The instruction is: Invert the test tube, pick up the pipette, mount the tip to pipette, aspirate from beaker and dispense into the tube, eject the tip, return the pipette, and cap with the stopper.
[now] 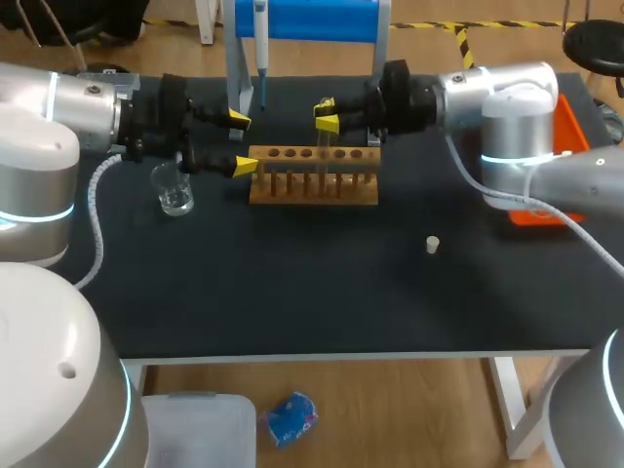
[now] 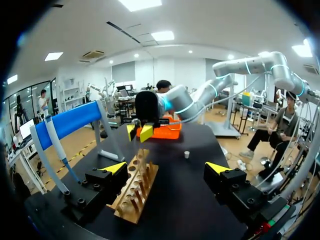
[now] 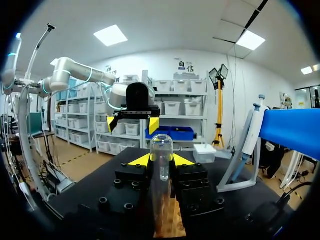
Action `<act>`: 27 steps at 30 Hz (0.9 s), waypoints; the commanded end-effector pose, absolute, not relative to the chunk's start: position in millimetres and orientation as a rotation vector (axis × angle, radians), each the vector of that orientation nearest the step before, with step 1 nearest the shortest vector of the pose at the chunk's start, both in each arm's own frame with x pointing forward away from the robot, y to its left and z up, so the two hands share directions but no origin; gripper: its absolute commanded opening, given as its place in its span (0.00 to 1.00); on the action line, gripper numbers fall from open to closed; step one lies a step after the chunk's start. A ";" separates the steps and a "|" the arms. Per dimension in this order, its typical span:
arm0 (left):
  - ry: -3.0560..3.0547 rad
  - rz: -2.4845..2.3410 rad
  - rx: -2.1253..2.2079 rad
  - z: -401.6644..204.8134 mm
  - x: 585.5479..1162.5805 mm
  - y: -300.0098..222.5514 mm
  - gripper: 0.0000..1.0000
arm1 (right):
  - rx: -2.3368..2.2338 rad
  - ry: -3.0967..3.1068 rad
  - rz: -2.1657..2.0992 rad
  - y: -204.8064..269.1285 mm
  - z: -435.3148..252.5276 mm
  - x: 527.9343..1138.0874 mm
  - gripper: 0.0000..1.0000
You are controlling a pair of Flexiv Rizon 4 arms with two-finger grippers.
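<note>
My right gripper (image 1: 327,113) is shut on a clear glass test tube (image 3: 161,145), held upright over the wooden tube rack (image 1: 312,177) with its rounded end up. My left gripper (image 1: 243,142) stands open at the rack's left end, with nothing between its fingers. In the left wrist view the rack (image 2: 135,192) lies beside the inner finger of my left gripper (image 2: 166,168). A glass beaker (image 1: 174,191) stands left of the rack. The pipette (image 1: 260,49) hangs on the blue stand behind it. A small white stopper (image 1: 432,244) lies on the mat to the front right.
An orange tray (image 1: 561,146) sits at the table's right edge under my right arm. The blue pipette stand (image 1: 302,19) rises at the back, just behind both grippers. The dark mat (image 1: 322,283) stretches forward of the rack.
</note>
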State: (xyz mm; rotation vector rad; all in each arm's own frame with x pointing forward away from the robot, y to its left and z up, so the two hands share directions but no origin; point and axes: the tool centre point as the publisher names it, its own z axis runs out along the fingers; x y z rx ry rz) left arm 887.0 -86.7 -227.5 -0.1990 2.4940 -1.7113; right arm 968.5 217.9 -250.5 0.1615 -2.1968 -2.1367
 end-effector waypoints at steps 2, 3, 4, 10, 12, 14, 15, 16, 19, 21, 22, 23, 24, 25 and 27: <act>2.492 -1.710 -0.200 -228.1 886.8 -87.3 1.00 | 0.168 -2.208 -2.127 216.2 -240.1 964.6 0.00; 2.492 -1.710 -0.200 -228.1 886.8 -87.3 1.00 | 0.172 -2.210 -2.125 216.7 -239.2 964.1 0.00; 2.492 -1.710 -0.200 -228.1 886.8 -87.3 1.00 | 0.176 -2.212 -2.123 217.5 -237.1 963.4 0.00; 2.492 -1.710 -0.200 -228.1 886.8 -87.3 1.00 | 0.191 -2.217 -2.119 219.4 -226.3 961.0 0.00; 2.492 -1.710 -0.200 -228.1 886.8 -87.3 1.00 | 0.203 -2.220 -2.121 219.5 -222.0 960.7 0.00; 2.492 -1.710 -0.200 -228.1 886.8 -87.3 1.00 | 0.212 -2.220 -2.125 219.4 -217.4 960.1 0.00; 2.492 -1.710 -0.200 -228.1 886.8 -87.3 1.00 | 0.216 -2.223 -2.125 219.4 -215.5 959.8 0.00; 2.492 -1.710 -0.200 -228.1 886.8 -87.3 1.00 | 0.219 -2.224 -2.126 219.2 -213.2 959.4 0.00; 2.492 -1.710 -0.200 -228.1 886.8 -87.3 1.00 | 0.235 -2.230 -2.127 218.8 -206.8 958.6 0.00; 2.492 -1.710 -0.200 -228.1 886.8 -87.3 1.00 | 0.249 -2.230 -2.133 218.0 -201.0 956.8 0.00; 2.492 -1.710 -0.200 -228.1 886.8 -87.3 1.00 | 0.254 -2.236 -2.133 217.5 -197.5 955.3 0.00; 2.492 -1.710 -0.200 -228.1 886.8 -87.3 1.00 | 0.252 -2.238 -2.133 216.7 -193.9 953.8 0.00; 2.492 -1.710 -0.200 -228.1 886.8 -87.3 1.00 | 0.249 -2.227 -2.142 215.4 -189.4 951.9 0.00; 2.492 -1.710 -0.200 -228.1 886.8 -87.3 1.00 | 0.248 -2.226 -2.142 214.0 -185.8 950.4 0.00; 2.492 -1.710 -0.200 -228.1 886.8 -87.3 1.00 | 0.237 -2.220 -2.133 210.6 -179.7 948.1 0.00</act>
